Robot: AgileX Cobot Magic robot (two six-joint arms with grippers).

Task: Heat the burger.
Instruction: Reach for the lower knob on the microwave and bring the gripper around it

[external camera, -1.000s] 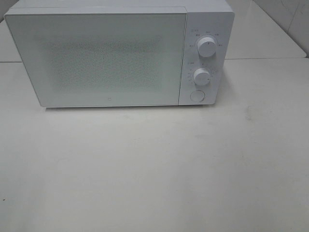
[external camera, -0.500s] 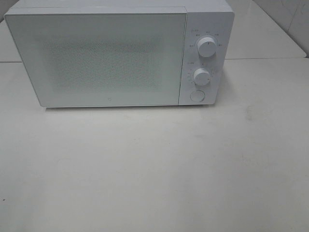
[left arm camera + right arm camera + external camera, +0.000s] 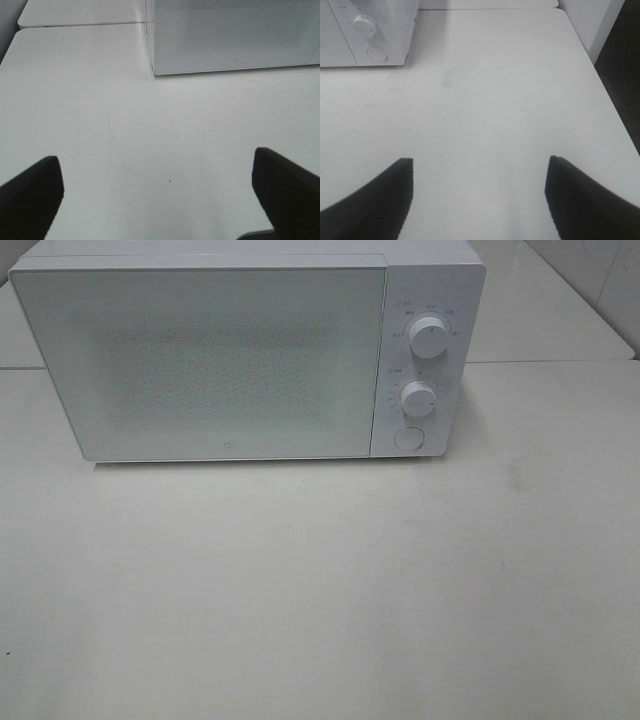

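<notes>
The burger shows in no view. It is not on the white surface (image 3: 320, 590), and the frosted door (image 3: 220, 360) of the microwave (image 3: 430, 280), shut across the upper half of the overhead frame, hides the inside. The left arm's fingers (image 3: 30, 200) and right arm's fingers (image 3: 580, 200) are spread wide, grasping nothing. I cannot tell the step. If the burger is inside, the lower knob (image 3: 418, 398) likely needs turning. If not, the round button (image 3: 407, 437) below it probably needs pressing to open the door.
</notes>
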